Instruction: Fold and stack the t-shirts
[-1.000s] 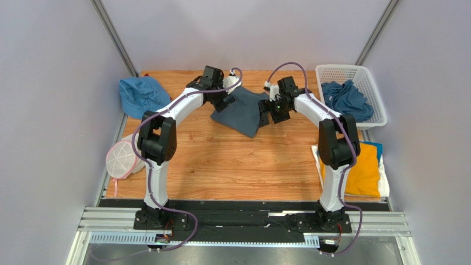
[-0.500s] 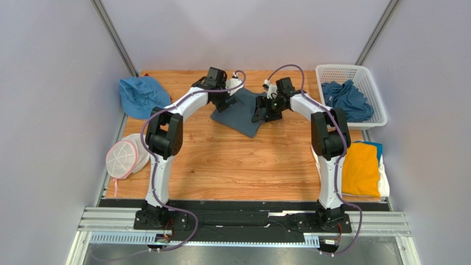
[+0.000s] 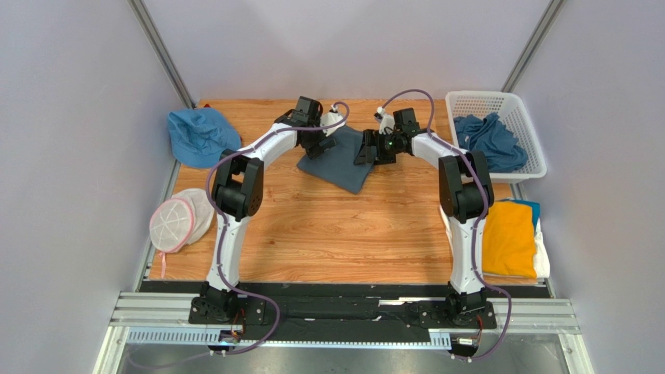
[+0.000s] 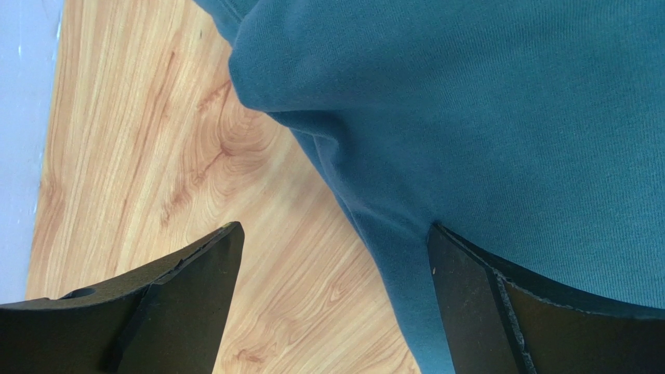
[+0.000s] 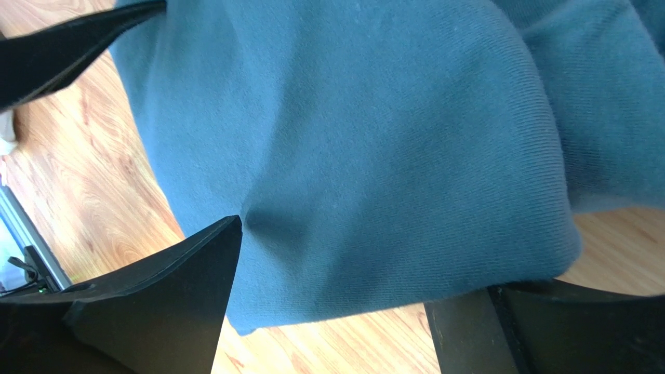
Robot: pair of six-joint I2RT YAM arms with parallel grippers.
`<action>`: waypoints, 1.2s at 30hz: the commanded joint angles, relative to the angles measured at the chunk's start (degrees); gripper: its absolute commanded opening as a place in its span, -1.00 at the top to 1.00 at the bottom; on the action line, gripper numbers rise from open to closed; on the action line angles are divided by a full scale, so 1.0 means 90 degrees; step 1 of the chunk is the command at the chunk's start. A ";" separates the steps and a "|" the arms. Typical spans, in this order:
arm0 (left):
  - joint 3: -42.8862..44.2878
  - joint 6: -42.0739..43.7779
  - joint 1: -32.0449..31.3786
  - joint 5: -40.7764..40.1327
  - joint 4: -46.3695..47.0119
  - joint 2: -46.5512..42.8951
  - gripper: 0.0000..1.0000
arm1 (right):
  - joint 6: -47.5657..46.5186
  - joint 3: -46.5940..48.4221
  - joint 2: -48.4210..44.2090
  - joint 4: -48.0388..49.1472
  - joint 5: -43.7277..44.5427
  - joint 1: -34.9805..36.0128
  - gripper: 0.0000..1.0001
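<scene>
A dark slate-blue t-shirt (image 3: 341,161) lies partly folded on the wooden table at the back centre. My left gripper (image 3: 323,143) is at its left edge and my right gripper (image 3: 367,151) is at its right edge. In the left wrist view the left gripper (image 4: 334,230) is open, with the t-shirt (image 4: 484,117) edge between its fingers (image 4: 164,312). In the right wrist view the right gripper (image 5: 351,257) is open, low over the t-shirt (image 5: 375,140), whose hem drapes over the right finger (image 5: 546,327). A mustard-yellow t-shirt (image 3: 509,238) tops a folded stack at the right.
A white basket (image 3: 521,117) at the back right holds more slate-blue t-shirts (image 3: 485,140). White and bright blue cloth (image 3: 534,209) peeks from under the yellow one. A bright blue hat (image 3: 198,132) lies at the back left. A white mesh pouch (image 3: 175,222) lies at the left edge.
Both arms have swung inward. The right gripper has moved left and lower onto the shirt's right edge. The left gripper has shifted slightly right at the left edge.
</scene>
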 commanded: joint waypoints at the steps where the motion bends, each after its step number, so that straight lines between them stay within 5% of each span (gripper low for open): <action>1: -0.0090 0.0001 -0.0008 0.0108 -0.0044 -0.0151 -0.92 | 0.0199 -0.0187 0.0166 0.0498 -0.0154 0.0134 -0.73; 11: -0.0569 0.0021 -0.0271 -0.0068 -0.0190 -0.0239 -0.84 | 0.0297 -0.0061 0.0410 0.0606 -0.0300 0.0339 -0.66; 15: -0.0628 -0.0077 -0.0291 -0.0146 -0.0161 -0.0287 -0.83 | 0.0287 -0.0012 0.0469 0.0557 -0.0291 0.0378 -0.44; 18: -0.0686 -0.0106 -0.0291 -0.0136 -0.0181 -0.0375 -0.83 | 0.0229 0.0037 0.0498 0.0431 -0.0242 0.0378 0.05; 21: -0.0745 -0.0077 -0.0291 -0.0195 -0.0181 -0.0483 -0.83 | 0.0083 0.0056 0.0430 0.0139 -0.0173 0.0378 0.87; 22: -0.0784 -0.0077 -0.0291 -0.0214 -0.0181 -0.0502 -0.83 | 0.0005 0.0037 0.0391 0.0079 -0.0106 0.0368 0.96; 26: -0.0852 -0.0028 -0.0291 -0.0302 -0.0171 -0.0756 -0.82 | -0.0375 -0.0012 -0.0047 -0.0340 0.0245 0.0329 1.00; 36: -0.0950 0.0196 -0.0232 -0.0878 -0.0210 -0.1625 -0.82 | -0.2016 0.0204 -0.1463 -0.3385 0.1661 0.0154 1.00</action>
